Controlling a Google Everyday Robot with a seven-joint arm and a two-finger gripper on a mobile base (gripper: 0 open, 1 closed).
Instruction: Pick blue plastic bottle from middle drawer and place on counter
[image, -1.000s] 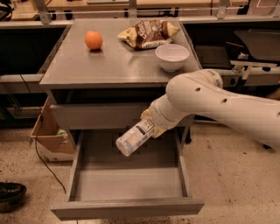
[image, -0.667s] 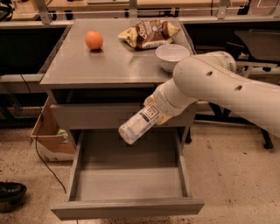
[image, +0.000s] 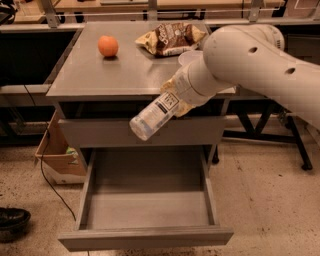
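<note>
your gripper (image: 181, 98) is clamped on the blue plastic bottle (image: 154, 115), holding it tilted in the air above the open middle drawer (image: 145, 210), by the front edge of the counter (image: 100, 75). you have an orange (image: 108, 46) and a snack bag (image: 170, 37) on top.

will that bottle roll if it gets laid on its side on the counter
Likely yes: the blue plastic bottle looks round and smooth, and the counter is flat. It looks clear, perhaps empty, so probably light. The gripper, above the open middle drawer, holds it tilted.
</note>
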